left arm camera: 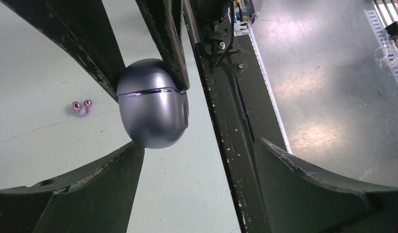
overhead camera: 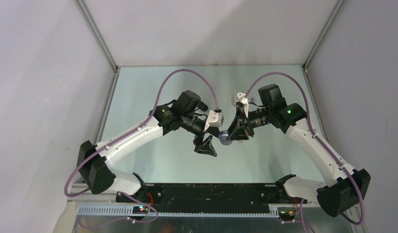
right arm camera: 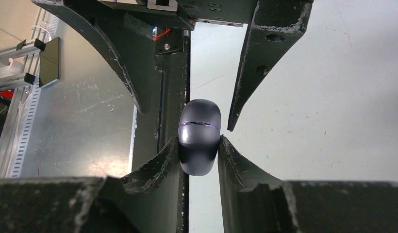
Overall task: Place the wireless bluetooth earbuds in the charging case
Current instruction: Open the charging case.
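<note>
- Both arms reach in from their bases and meet nose to nose over the middle of the desk [overhead camera: 153,87], forearms angled inward.
- Right pincer [right arm camera: 199,145] is clamped on the charging case [right arm camera: 199,141], one finger on each flank of its lower half. The case is held up off the desk.
- Left pincer [left arm camera: 198,143] faces it with jaws apart, fingers standing either side of the case's free end without squeezing it. In the left wrist view one fingertip [left arm camera: 134,148] sits right at the case's rounded end. Touching or just clear, I can't tell from that angle.
- The case is a grey-blue oval pebble. Its long axis runs straight out along the right pincer's fingers, and its free end points at the left pincer.
- The lid seam runs across that axis as a thin bright line. The lid looks shut.
- Earbuds [left arm camera: 82,108]: two small pale purple pieces show, one with two shiny pinkish tips, lying on the desk apart from the case. They are too small to resolve further.
</note>
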### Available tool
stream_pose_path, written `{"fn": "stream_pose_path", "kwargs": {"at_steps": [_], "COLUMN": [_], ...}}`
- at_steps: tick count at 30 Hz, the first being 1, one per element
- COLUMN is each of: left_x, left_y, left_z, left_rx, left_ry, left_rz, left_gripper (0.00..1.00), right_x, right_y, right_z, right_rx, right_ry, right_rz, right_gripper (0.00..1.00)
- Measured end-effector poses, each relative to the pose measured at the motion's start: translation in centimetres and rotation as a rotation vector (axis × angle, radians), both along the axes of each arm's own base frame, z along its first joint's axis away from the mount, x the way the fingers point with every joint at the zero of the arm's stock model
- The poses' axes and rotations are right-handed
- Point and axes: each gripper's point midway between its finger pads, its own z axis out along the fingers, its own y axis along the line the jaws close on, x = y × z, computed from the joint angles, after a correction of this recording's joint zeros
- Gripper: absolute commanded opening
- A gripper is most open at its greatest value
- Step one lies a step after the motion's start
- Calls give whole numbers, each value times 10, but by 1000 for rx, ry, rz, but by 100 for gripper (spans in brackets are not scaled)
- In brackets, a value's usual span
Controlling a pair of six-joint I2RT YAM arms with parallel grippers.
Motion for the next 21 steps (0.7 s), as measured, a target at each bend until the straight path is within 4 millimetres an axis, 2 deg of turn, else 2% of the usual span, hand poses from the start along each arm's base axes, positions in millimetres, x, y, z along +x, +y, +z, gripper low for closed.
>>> {"fn": "stream_pose_path", "kwargs": {"at_steps": [9, 17, 21], "left_x": [2, 1, 0], "left_y": [-4, -6, -7], "left_z": [-2, -2, 0], "left_rx": [6, 7, -2], "left_ry": [40, 67, 71], "left_rz": [17, 20, 15], "left_gripper": [76, 63, 60], "right_x": [-5, -6, -5], "right_y": [5, 11, 11], "right_z": [-3, -11, -12], "right_rx": [-5, -20, -26], "right_ry": [9, 23, 24], "right_rz": [27, 52, 51], "right_gripper": [0, 0, 0]}}
